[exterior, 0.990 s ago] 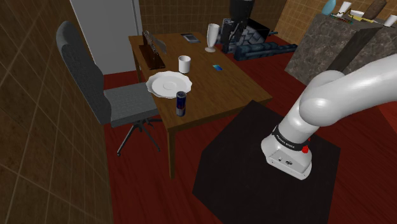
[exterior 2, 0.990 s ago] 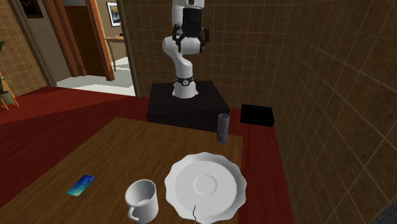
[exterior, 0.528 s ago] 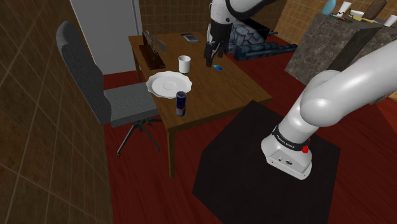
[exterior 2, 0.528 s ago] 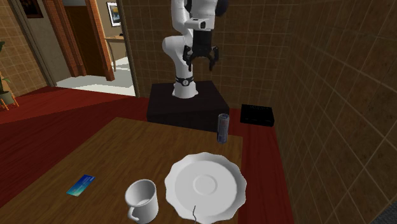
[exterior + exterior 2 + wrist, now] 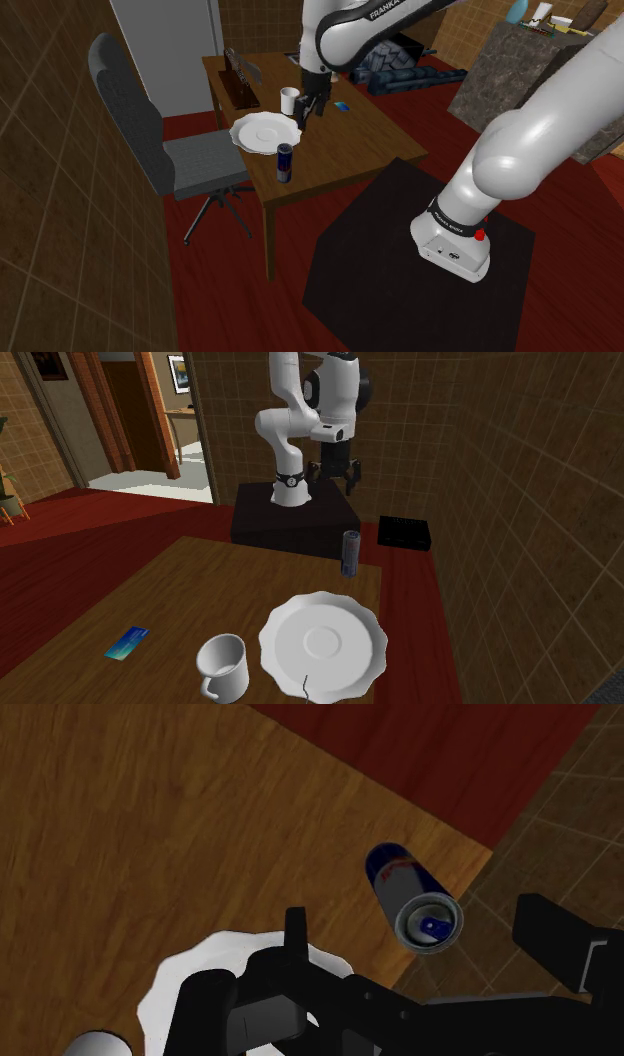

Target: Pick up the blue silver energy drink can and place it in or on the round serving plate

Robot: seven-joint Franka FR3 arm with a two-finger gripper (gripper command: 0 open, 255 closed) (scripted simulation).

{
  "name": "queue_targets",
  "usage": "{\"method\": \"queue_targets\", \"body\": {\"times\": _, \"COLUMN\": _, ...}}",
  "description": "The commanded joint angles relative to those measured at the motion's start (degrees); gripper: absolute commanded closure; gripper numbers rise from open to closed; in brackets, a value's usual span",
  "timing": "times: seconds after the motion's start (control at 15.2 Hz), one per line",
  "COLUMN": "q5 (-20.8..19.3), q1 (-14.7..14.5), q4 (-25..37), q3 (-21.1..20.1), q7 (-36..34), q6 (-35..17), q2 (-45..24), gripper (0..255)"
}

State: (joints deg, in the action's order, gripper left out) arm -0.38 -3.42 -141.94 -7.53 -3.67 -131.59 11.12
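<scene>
The blue and silver can [image 5: 285, 162] stands upright near the table's front edge, just in front of the round white plate [image 5: 265, 130]. In the second exterior view the can [image 5: 351, 553] stands at the table's far edge beyond the plate [image 5: 323, 642]. My gripper [image 5: 310, 105] hangs open above the table, beside the plate and well above the can. From the wrist view the can [image 5: 410, 894] appears far below between my spread fingers [image 5: 295, 934], untouched, with the plate's rim [image 5: 195, 972] beside it. My gripper [image 5: 340, 477] holds nothing.
A white mug [image 5: 290, 99] stands behind the plate, a blue card [image 5: 343, 105] lies further along the wooden table [image 5: 340, 140], and a knife block [image 5: 240, 80] is at the back. A grey office chair [image 5: 150, 140] sits at the table's left side.
The arm has swung down and toward the shoulder view's left, bringing the open gripper over the table near the plate and can. The can and plate have not moved.
</scene>
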Motion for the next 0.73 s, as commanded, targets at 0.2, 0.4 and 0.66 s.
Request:
{"method": "queue_targets", "body": {"times": 0.2, "q5": -0.41, "q1": -1.04, "q4": 3.13, "q3": -1.49, "q7": -1.72, "q6": -7.51, "q2": -11.14, "gripper": 0}}
{"method": "queue_targets", "body": {"times": 0.4, "q5": -1.07, "q1": -1.77, "q4": 5.85, "q3": -2.07, "q7": -2.79, "q6": -10.78, "q2": -17.47, "gripper": 0}}
{"method": "queue_targets", "body": {"times": 0.66, "q5": -1.89, "q1": -1.89, "q4": 5.45, "q3": -1.86, "q7": -3.38, "q6": -13.80, "q2": -20.12, "gripper": 0}}
